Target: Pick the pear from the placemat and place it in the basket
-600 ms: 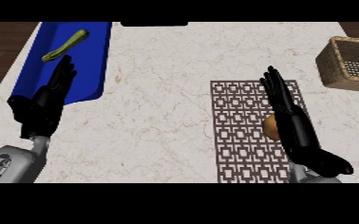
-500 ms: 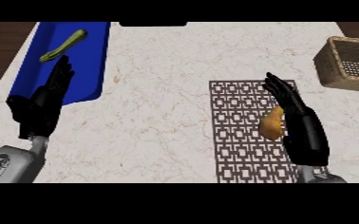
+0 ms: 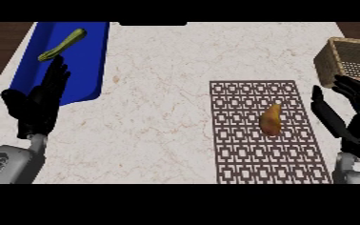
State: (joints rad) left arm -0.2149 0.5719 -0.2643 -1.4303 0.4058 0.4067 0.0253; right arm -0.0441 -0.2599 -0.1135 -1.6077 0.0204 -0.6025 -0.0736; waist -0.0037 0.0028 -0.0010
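A brown-yellow pear [image 3: 271,119] lies on the patterned brown placemat [image 3: 243,143] at the right of the counter. The wicker basket [image 3: 339,63] stands at the far right edge, partly cut off. My right hand [image 3: 336,114] is to the right of the pear, just off the mat's right edge, fingers straight and spread, not touching the fruit. My left hand [image 3: 41,100] rests open at the left, fingers up, over the edge of the blue tray.
A blue tray [image 3: 70,62] at the far left holds a green vegetable [image 3: 63,44]. A dark recess [image 3: 153,23] sits at the counter's back edge. Pale marble counter [image 3: 162,114] spreads between tray and placemat.
My right hand has moved to the right, off the placemat, uncovering the pear that it had been partly hiding. The left hand has stayed in place.
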